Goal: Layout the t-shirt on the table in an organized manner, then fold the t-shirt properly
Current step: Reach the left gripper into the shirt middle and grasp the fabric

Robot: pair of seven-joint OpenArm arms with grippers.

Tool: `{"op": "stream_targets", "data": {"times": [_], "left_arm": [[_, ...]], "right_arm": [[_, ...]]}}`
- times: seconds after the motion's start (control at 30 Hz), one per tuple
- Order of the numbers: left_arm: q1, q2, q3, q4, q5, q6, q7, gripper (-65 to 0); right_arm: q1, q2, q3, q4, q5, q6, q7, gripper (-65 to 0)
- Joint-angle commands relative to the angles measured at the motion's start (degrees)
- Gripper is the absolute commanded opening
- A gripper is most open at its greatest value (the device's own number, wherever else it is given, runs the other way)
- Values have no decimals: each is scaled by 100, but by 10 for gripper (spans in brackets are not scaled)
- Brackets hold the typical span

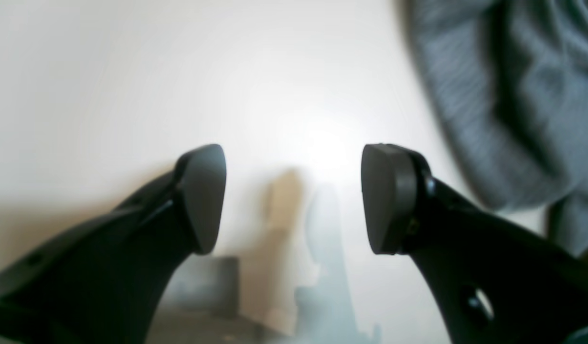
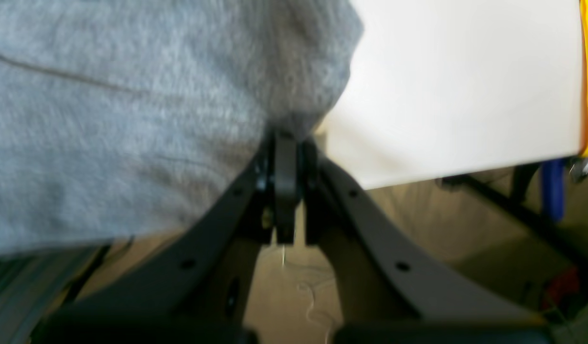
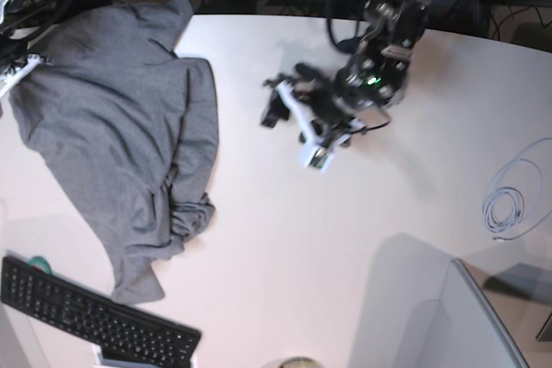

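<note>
**Grey shirt pinched at one edge by the right gripper; left gripper spread over bare tabletop**

Grey heather cotton, the short-sleeved t-shirt (image 3: 121, 135) lies rumpled on the large white smooth table (image 3: 285, 247), covering the left part of the base view. Its far portion spreads broadly toward the table's curved rear edge. Its near portion narrows into a bunched, twisted tail ending just beside the black keyboard (image 3: 95, 316) at the front corner.

Right gripper (image 2: 286, 143): the black jaws are pressed together. A fold of the shirt's edge (image 2: 303, 119) is caught between the tips. In the right wrist view, the fabric fans out above and to the left of the closed tips, and bare white tabletop lies to their right. In the base view, this arm sits at the upper left corner, at the shirt's far edge.

Left gripper (image 1: 294, 200): the two dark pads (image 1: 203, 196) stand well apart, with nothing between them. Only white table surface shows in the gap. The shirt (image 1: 513, 95) appears at the upper right of the left wrist view, beyond the right-hand pad and clear of it. In the base view, this gripper (image 3: 302, 122) hangs over open tabletop, well apart from the garment's right border.

A coiled pale cable (image 3: 509, 204) lies near the table's right edge.
</note>
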Motion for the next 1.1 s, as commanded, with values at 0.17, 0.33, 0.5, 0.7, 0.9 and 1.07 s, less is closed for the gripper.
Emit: {"op": "stream_targets", "data": {"times": [0.17, 0.33, 0.5, 0.7, 0.9, 1.07], "left_arm": [[-1164, 828, -5, -1559, -62, 1, -109, -222], [-1630, 1206, 57, -2368, -62, -7, -584, -222], [-1762, 1250, 74, -2931, -379, -7, -1120, -219], [-2140, 1250, 92, -3863, -1381, -667, -1340, -221], [-2167, 1258, 1112, -4012, -1434, -649, -1525, -225], [-2131, 1250, 1138, -4021, -1443, -491, -1621, -406]], "right_arm": [[47, 74, 16, 102, 32, 23, 67, -650], [47, 74, 16, 102, 32, 23, 76, -650], [47, 74, 16, 102, 32, 23, 76, -650], [47, 74, 16, 102, 32, 23, 76, -650], [47, 74, 16, 102, 32, 23, 76, -650], [38, 74, 16, 102, 32, 23, 76, -650]]}}
